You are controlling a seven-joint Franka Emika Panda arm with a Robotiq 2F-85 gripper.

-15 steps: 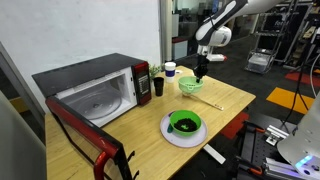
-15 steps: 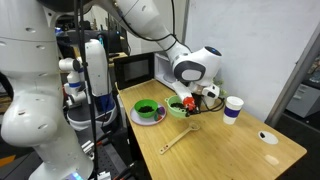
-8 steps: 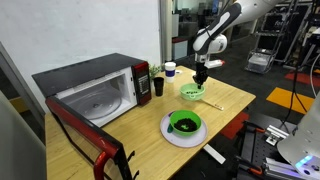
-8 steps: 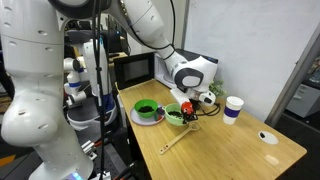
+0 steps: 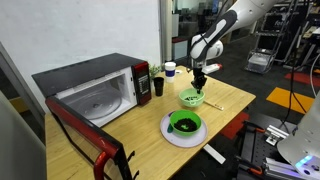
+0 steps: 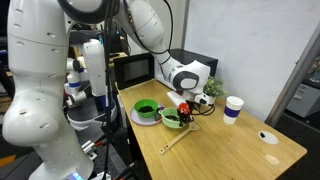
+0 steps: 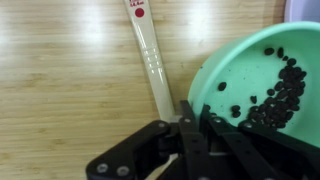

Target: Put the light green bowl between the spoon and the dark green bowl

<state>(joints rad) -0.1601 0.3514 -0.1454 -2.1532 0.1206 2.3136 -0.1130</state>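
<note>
So the gripper [image 7: 190,118] is seen clamped on the rim of the light green bowl [image 7: 265,95], with the fingers pinched together on it in the wrist view. That bowl is parked just beside the dark green bowl [image 5: 184,123], which is sat on a white plate [image 5: 170,137]. In both exterior views the two bowls are close, but contact can't be confirmed. The spoon [image 6: 178,139] is laid on the wooden table [image 6: 235,150], past the light green bowl from the dark green bowl. Whether the held bowl is lifted or rested can't be told. An open microwave [image 5: 95,95] is set well apart from the dark green bowl.
</note>
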